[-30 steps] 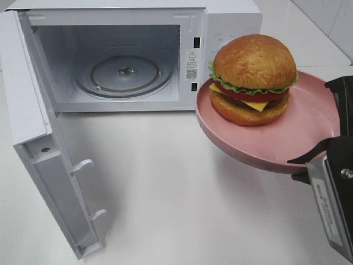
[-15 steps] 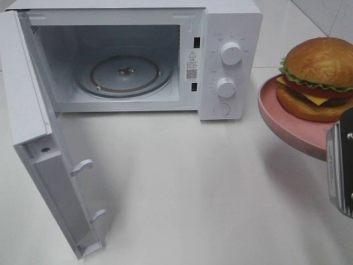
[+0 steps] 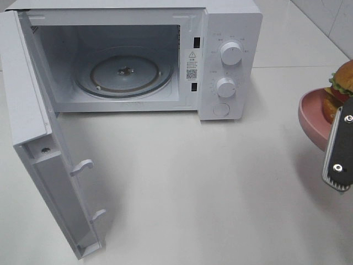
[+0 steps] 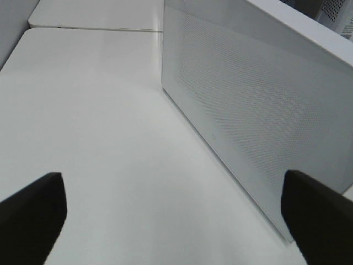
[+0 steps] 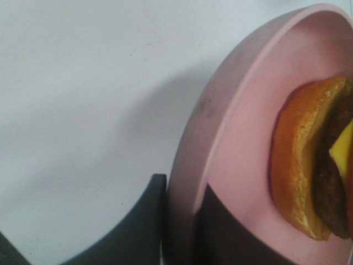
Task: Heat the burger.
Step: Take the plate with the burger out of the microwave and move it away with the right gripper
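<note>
From above, the plate [image 3: 310, 116] with the burger [image 3: 341, 88] has slid from in front of the microwave [image 3: 132, 55] to the right edge, half cut off. The right gripper [image 5: 179, 232] pinches the plate's rim, burger partly out of frame. The left gripper [image 4: 171, 215] gapes empty beside the door [image 4: 259, 116].

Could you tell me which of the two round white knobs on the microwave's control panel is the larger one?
The upper knob is the larger; the lower knob directly beneath it is visibly smaller and sits just above the round button.
</note>
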